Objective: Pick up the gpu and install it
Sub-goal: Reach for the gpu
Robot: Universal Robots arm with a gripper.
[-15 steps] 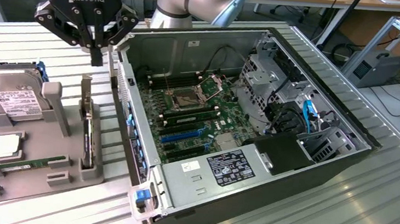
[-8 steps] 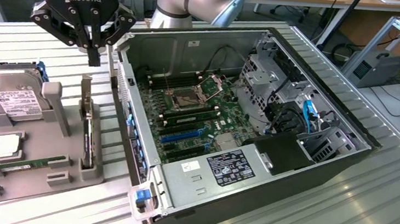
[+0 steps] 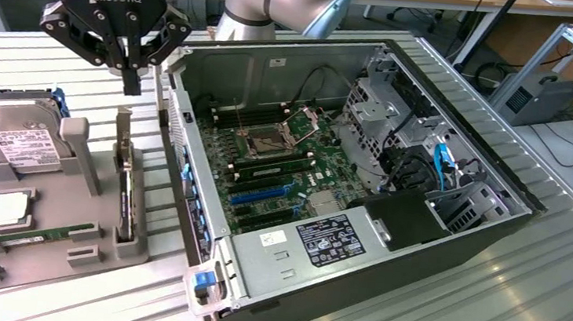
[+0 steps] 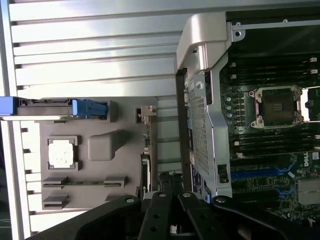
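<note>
Vertically slotted gpu [image 3: 128,192], moulded grey tray [image 3: 38,251]

White lettering [image 4: 316,156] that seems to read "DELL" is found, turned on its side, at the edge of the motherboard [image 4: 270,150] in the wrist view. In the exterior view a white label [image 3: 25,149] with dark print is carried by the hard drive [image 3: 1,113], but its lines cannot be read. A black label [image 3: 329,239] with white print and small marks is fixed on the grey metal housing [image 3: 276,264] inside the computer case [image 3: 411,287], with a small white sticker [image 3: 276,238] just beside it. Nothing on either can be made out.
</note>
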